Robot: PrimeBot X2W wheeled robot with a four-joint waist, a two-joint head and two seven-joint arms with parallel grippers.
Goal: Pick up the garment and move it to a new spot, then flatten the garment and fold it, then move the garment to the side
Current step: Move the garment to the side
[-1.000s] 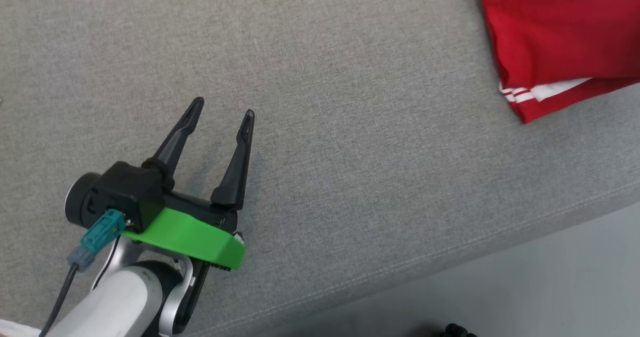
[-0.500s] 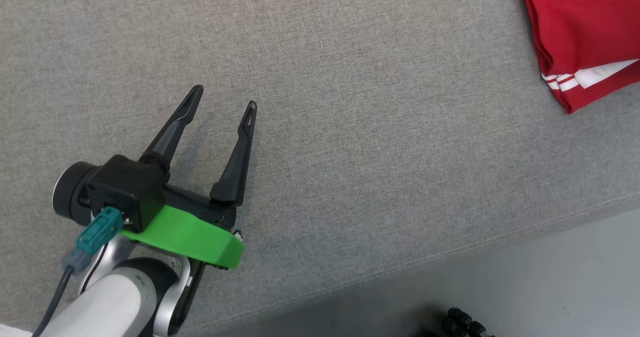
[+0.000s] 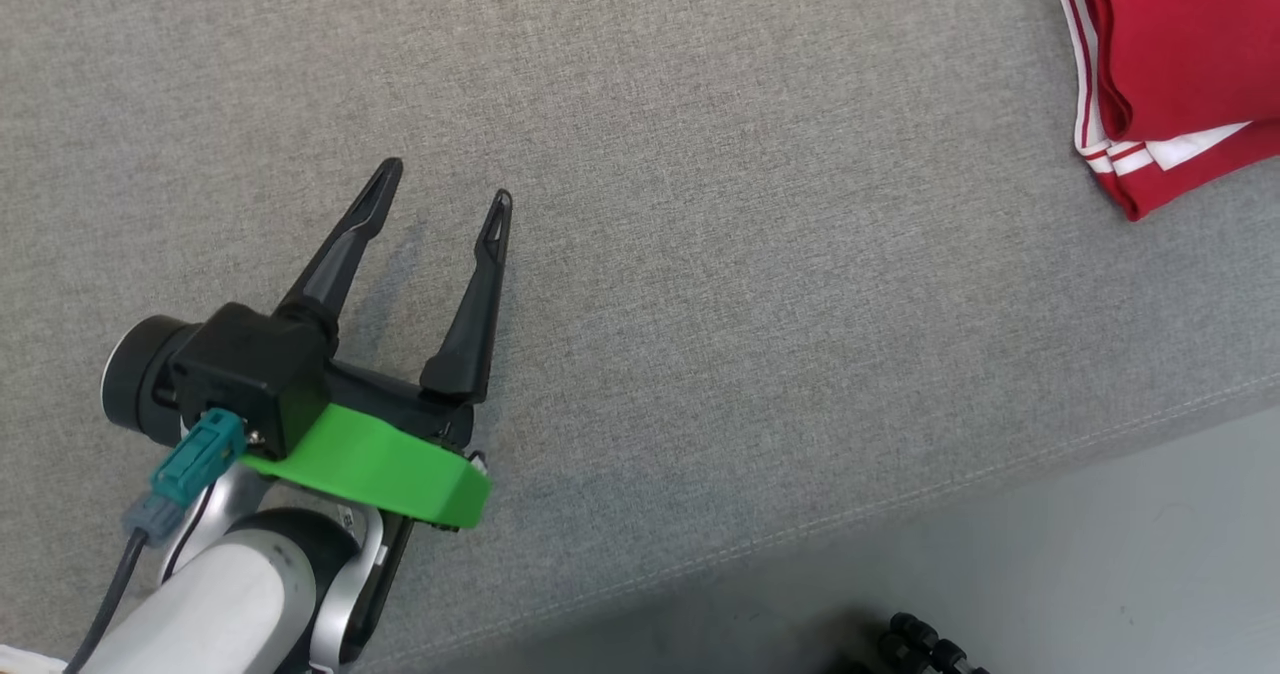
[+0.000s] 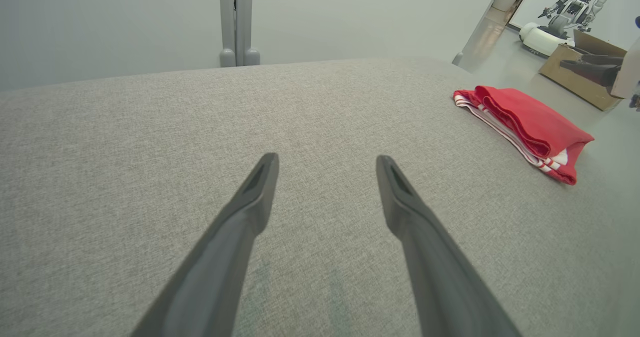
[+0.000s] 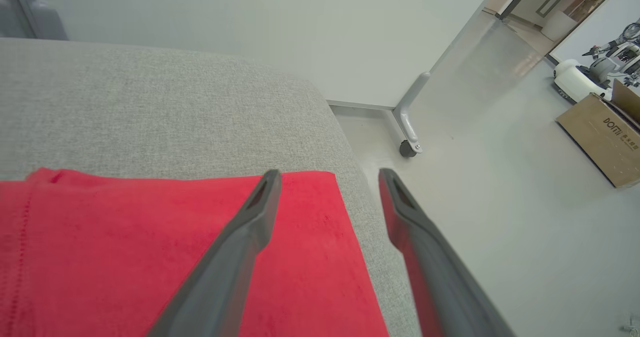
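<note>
At the right-hand edge of the bench (image 3: 750, 254), the garment (image 3: 1180, 54) lies folded into a compact red stack, white stripes showing along its near border. In the left wrist view the garment (image 4: 525, 122) rests flat on the grey fabric, well apart from the left arm and close to the drop to the floor (image 3: 1100, 554).

Change of state: one second ago the right end effector (image 5: 330, 174) was nearly closed. It now stands fully spread, with nothing between its fingers. One finger is over the red cloth; the other is over the bench edge and the floor beyond. Whether either fingertip touches the fabric cannot be determined. In the head view, a striped lower layer now shows along the garment's left edge that was not exposed half a second ago. Note that the head camera has also shifted, so the garment's different position in that view is not a reliable sign that it moved.

The left end effector (image 3: 445, 182) is spread wide and empty, over bare bench, as it was throughout the last second.

Assessment: the release indicates that the garment has been set down at the side. The final step is judged essentially complete. Remaining action: retract the right arm without snagging the top fold.
</note>
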